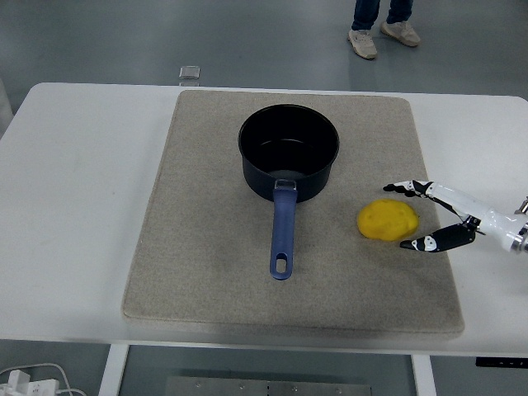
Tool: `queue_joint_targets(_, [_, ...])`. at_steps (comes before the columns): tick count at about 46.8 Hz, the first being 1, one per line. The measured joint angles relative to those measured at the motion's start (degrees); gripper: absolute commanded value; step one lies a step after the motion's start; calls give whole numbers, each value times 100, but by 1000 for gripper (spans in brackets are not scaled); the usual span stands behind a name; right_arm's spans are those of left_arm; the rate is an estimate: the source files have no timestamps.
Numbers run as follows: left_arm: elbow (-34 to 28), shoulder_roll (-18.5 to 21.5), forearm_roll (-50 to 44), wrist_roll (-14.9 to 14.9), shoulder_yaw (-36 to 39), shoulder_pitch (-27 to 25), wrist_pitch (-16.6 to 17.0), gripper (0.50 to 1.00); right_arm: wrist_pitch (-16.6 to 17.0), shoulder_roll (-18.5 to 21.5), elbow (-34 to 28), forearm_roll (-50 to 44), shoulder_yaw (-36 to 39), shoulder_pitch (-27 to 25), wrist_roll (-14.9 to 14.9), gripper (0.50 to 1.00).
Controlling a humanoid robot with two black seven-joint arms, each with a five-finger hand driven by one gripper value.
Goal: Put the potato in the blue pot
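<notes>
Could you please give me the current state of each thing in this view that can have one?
Round yellow potato: lying on the mat, right of the pot, not grasped.
Dark blue pot with a long blue handle: upright, nothing visible inside, handle toward the table's near edge.
Grey felt mat: flat on the white table.
Right hand: open, fingers spread beside the potato; contact unclear.
Left hand: not in view.

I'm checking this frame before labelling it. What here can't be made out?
Head view only:
- Right hand: arm cut off by the right edge; whether a fingertip touches the potato is unclear.
- Left arm: out of frame.
- Person: only legs and shoes, cut by the top edge.
- Pot: inside dark; it looks empty.
- Small object on the floor: too small to identify.
</notes>
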Motion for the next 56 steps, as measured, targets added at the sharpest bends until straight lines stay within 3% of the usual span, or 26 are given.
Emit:
queue_joint_targets(18, [0,0,0,0,0,0,0,1000,6,225,-73,-71,-9,-3,-28,752])
queue_joint_targets(26, [0,0,0,0,0,0,0,1000,4,313,-106,-129,-46,18,-61,644])
queue_joint_targets(33, [0,0,0,0,0,0,0,1000,4,322,-166,-247,-52,20,-60,500])
queue_joint_targets(56, [0,0,0,1,0,0,0,1000,76,305,-214,-296,-63,174,-120,500])
